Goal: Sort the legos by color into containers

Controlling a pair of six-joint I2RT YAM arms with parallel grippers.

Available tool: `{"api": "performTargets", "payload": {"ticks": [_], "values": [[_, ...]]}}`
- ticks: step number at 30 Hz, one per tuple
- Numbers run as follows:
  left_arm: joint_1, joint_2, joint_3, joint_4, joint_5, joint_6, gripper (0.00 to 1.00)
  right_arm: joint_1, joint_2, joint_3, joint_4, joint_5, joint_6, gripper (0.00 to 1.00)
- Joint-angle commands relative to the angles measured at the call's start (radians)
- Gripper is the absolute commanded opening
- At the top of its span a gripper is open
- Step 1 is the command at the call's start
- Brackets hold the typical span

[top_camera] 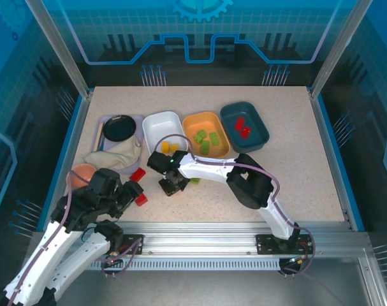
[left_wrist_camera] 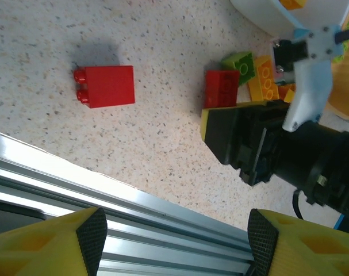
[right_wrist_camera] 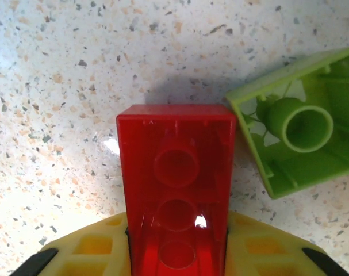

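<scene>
Red lego [right_wrist_camera: 175, 190] bottom centre of right wrist view, right hand [right_wrist_camera: 175, 230] clamped on it over speckled worktop [right_wrist_camera: 59, 86]; upturned green lego [right_wrist_camera: 295, 126] just beside, right. Left hand [left_wrist_camera: 177, 241] released, fingers spread; lone red brick [left_wrist_camera: 108, 86] upper left. Top view centre: white tray [top_camera: 156, 131], orange tray [top_camera: 192, 122] holding green bricks [top_camera: 206, 140], teal tray [top_camera: 260, 121] holding red bricks [top_camera: 242, 127]

Bright light, harsh glare (perhaps overhead) on the rail [left_wrist_camera: 76, 172]

Bare table [right_wrist_camera: 59, 86] lies open left of the red brick [right_wrist_camera: 174, 172], while an upturned green brick [right_wrist_camera: 295, 126] crowds its right side.
</scene>
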Motion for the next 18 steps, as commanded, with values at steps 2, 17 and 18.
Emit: {"api": "performTargets", "payload": {"ticks": [2,17,18], "values": [[-0.002,0.074,0.018,0.122,0.079,0.086,0.7,-0.06,-0.304,-0.09,-0.02,0.058,0.033,0.24],[-0.141,0.506,0.164,0.415,0.081,0.166,0.7,-0.787,-0.37,-0.113,-0.149,0.039,0.139,0.27],[-0.157,0.536,0.181,0.422,0.074,0.168,0.7,-0.808,-0.332,-0.089,-0.157,0.041,0.163,0.27]]}}
